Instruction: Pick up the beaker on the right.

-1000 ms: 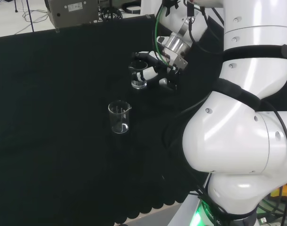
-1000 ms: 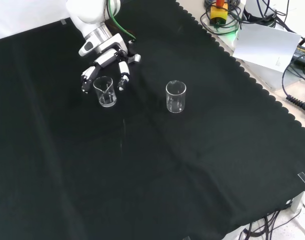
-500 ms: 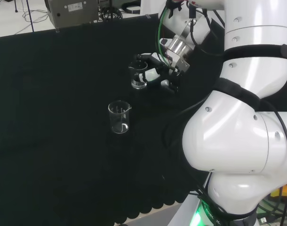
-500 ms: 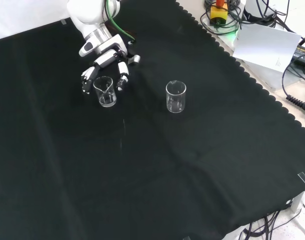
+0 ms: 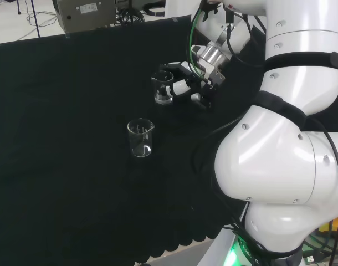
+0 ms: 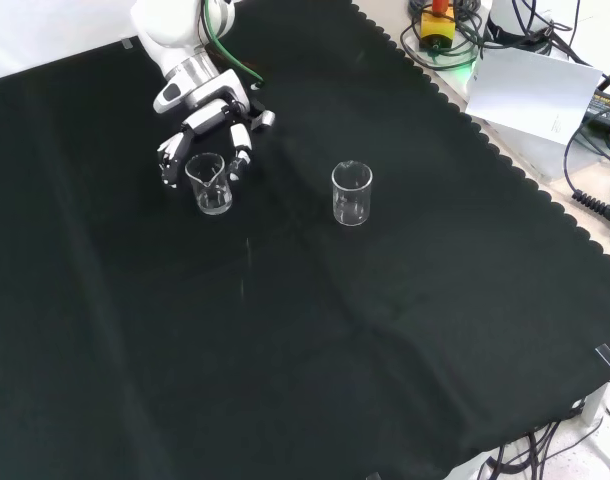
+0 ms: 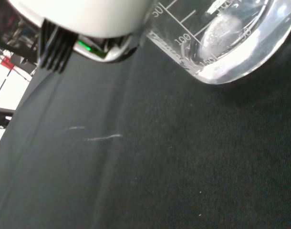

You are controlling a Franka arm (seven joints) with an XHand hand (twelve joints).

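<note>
Two clear glass beakers stand on the black cloth. In the head view the right-hand beaker point(image 5: 163, 88) has my hand point(image 5: 187, 83) curled round it, with fingers behind it and the thumb against its near side. From the front, fingers point(image 6: 239, 158) flank this beaker point(image 6: 209, 184) on both sides, below the hand point(image 6: 203, 122). The wrist view has its marked glass base point(image 7: 222, 43) close by, resting on the cloth. The other beaker point(image 5: 140, 138) point(image 6: 351, 193) stands apart, untouched.
The arm's big white links point(image 5: 280, 166) take up the right of the head view. Cables, a paper sheet point(image 6: 540, 90) and other gear lie beyond the cloth's scalloped edge at the front view's right. A grey box point(image 5: 86, 14) stands behind the cloth.
The wrist has moved a little, leftward in the front view, and the beaker between the fingers has hardly shifted. The other beaker has not moved.
</note>
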